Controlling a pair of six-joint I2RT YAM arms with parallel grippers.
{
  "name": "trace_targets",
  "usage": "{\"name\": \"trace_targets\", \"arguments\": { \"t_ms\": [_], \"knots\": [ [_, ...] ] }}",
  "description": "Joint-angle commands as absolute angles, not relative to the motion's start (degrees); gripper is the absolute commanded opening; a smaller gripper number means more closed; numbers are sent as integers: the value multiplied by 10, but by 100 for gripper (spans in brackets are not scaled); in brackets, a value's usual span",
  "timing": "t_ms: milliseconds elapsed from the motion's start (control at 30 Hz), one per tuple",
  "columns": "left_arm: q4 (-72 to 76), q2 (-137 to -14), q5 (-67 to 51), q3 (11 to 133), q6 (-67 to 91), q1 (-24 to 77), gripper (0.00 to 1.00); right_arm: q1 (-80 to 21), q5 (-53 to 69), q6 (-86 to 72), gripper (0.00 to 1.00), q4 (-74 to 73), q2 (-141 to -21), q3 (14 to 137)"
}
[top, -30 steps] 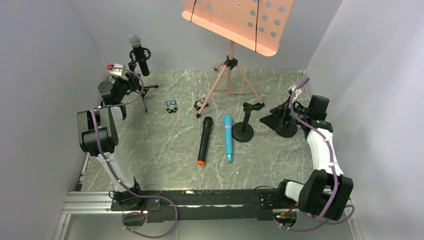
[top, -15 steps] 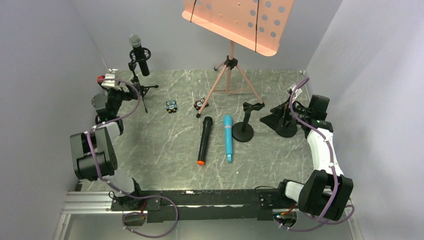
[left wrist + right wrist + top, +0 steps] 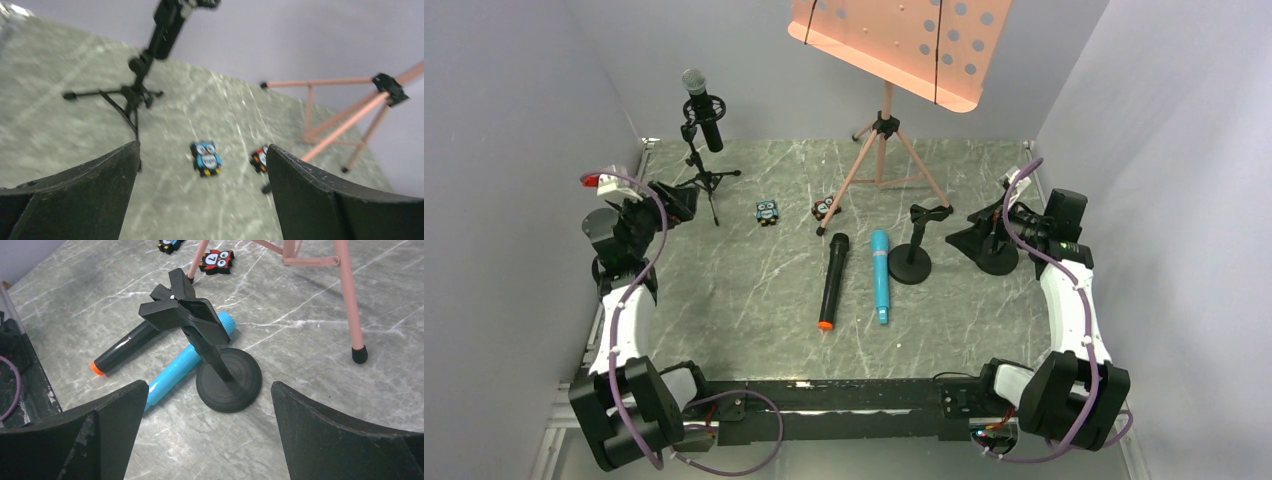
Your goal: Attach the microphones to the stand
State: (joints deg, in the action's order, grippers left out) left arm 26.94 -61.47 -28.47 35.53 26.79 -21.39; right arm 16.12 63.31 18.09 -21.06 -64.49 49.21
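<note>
A black microphone with a silver mesh head (image 3: 702,110) stands upright, clipped in a black tripod stand (image 3: 705,180) at the back left. My left gripper (image 3: 676,200) is open and empty, left of that stand and apart from it; its wrist view shows the stand (image 3: 135,90) and the microphone's body (image 3: 167,27) ahead. A black microphone with an orange cap (image 3: 830,282) and a turquoise one (image 3: 880,275) lie side by side mid-table. A round-base stand (image 3: 912,262) with an empty clip (image 3: 182,310) stands beside them. My right gripper (image 3: 977,240) is open and empty, to its right.
A pink music stand (image 3: 884,130) stands on its tripod at the back centre, one foot (image 3: 359,355) near the round-base stand. A blue owl figurine (image 3: 767,211) and a red one (image 3: 826,208) lie between the two stands. Grey walls close in left and right.
My left gripper has opened and drawn back from the tripod stand, moving left and nearer the front. The right arm and the microphones have not moved.
</note>
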Motion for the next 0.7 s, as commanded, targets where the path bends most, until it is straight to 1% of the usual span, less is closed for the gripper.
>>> {"name": "trace_targets", "arguments": {
  "t_ms": [0,133,200,267,367,400,467,567,600,667],
  "knots": [
    [133,-585,-434,374,354,-233,99,176,632,248,100,-245,-633,526],
    [157,-554,-518,331,402,-232,99,189,629,307,100,-315,-644,567],
    [77,-537,-525,340,356,-224,99,189,622,348,100,-381,-656,615],
    [-41,-510,-466,367,266,-183,99,187,612,396,100,-469,-666,668],
    [-142,-478,-369,385,161,-110,99,188,582,398,100,-545,-679,737],
    [-169,-469,-352,385,139,-97,99,187,549,375,100,-552,-682,756],
    [-192,-455,-322,382,116,-78,99,188,460,286,100,-517,-684,767],
    [-191,-438,-321,384,110,-62,99,198,310,189,100,-439,-683,740],
    [-186,-435,-327,383,113,-62,99,205,282,173,100,-422,-685,730],
    [-185,-431,-334,382,117,-62,99,219,265,174,100,-421,-698,729]
  ]
}}
